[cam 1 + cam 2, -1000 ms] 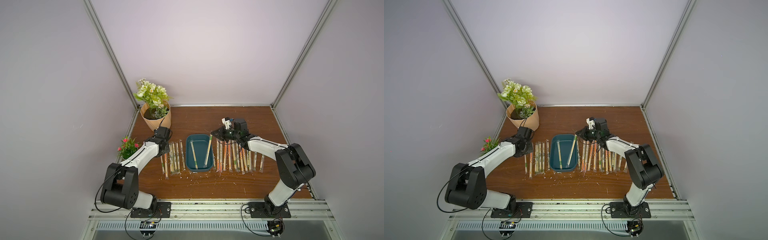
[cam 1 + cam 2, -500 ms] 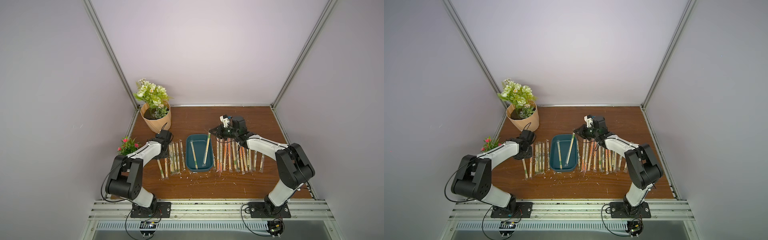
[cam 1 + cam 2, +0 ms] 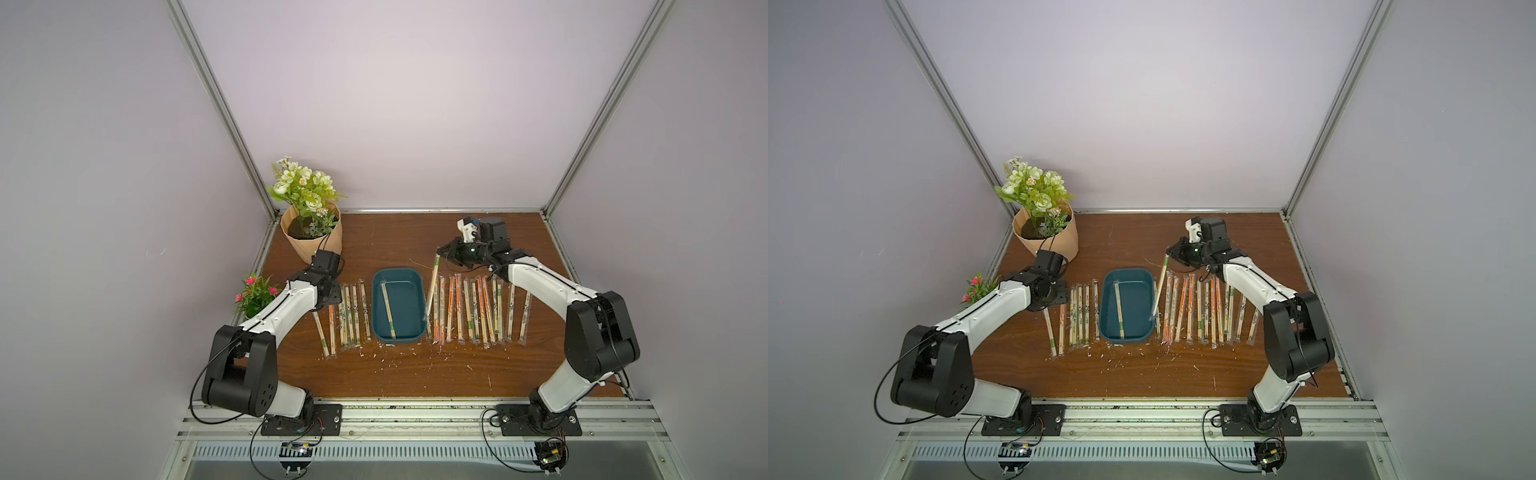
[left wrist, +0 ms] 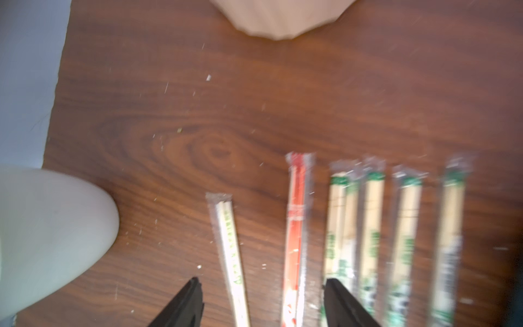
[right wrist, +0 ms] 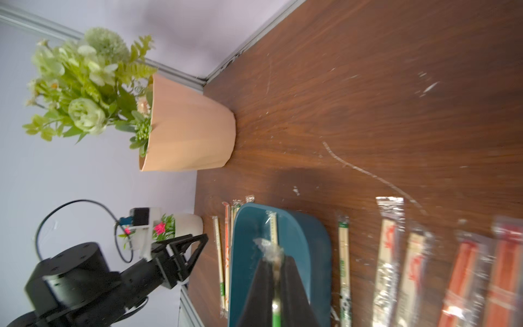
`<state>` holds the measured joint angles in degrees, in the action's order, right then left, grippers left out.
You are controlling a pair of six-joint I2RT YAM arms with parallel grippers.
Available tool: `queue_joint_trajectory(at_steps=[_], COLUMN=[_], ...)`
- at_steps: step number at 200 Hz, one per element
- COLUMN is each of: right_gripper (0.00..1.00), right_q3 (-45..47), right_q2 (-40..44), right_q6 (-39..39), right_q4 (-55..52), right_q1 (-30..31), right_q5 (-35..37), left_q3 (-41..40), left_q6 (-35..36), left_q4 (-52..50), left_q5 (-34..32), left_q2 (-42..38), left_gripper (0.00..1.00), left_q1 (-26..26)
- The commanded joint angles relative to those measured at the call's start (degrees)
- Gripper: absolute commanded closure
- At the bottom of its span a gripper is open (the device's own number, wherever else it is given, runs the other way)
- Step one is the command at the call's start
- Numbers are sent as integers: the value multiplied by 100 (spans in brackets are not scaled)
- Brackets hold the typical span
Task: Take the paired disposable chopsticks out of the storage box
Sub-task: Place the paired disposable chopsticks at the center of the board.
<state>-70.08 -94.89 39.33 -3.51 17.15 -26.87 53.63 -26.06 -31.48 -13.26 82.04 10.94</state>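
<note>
Right claw lifting one pair out of the storage box; one more waits inside.

My right claw [image 3: 441,252] is pressed together on the top end of a green-printed pair [image 3: 432,291]. It hangs slanted, low tip at the right wall of the storage box [image 3: 398,272]; touching or not, I cannot tell. My left claw [image 4: 261,280] stands spread above the left row [image 3: 353,309], holding nothing. The last pair [image 3: 387,309] lies flat along the box floor. My judgement of the next move: carry the held pair clear of the wall, lay it beside the right row [image 3: 478,309], let go, then pinch the last pair by a sleeve end.
</note>
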Motion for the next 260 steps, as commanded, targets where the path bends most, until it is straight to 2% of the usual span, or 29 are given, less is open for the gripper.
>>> queue_joint_trajectory(at_steps=[1,10,30,64,105,141,200,218,227,260], right_gripper=[100,100,100,100,100,100,100,67,57,54], right_q3=[-540,-741,-1169,-1508,-1260,-1077,-914,-1072,-1143,-1197], right_q2=[364,388,397,258,129,-200,-685,-834,-880,-649], right_q6=[-1136,-1454,-2082,-2908,-3010,-3059,-2846,-2644,-2571,-2375], right_q4=[-1366,-1797,-2730,-3655,-3880,-3960,-4094,-4315,-4390,-4390], right_q1=[-555,-787,-1158,-1247,-1249,-1249,-1243,-1244,-1247,-1246], right_q5=[612,824,1822,3859,5947,6995,7841,7736,7573,6309], left_q3=[277,379,605,988,1302,1532,1903,1919,1893,1618], left_q6=[47,60,58,36,-13,22,119,121,108,-5], left_q4=[-82,-79,-89,-87,-44,-6,21,44,56,142], left_q5=[472,550,688,839,1120,1349,1661,1712,1735,1765], left_q2=[-136,-136,-95,108,433,654,908,876,842,603], left_gripper=[26,25,24,23,23,23,23,23,23,23], left_q1=[14,47,150,348,515,532,549,558,576,701])
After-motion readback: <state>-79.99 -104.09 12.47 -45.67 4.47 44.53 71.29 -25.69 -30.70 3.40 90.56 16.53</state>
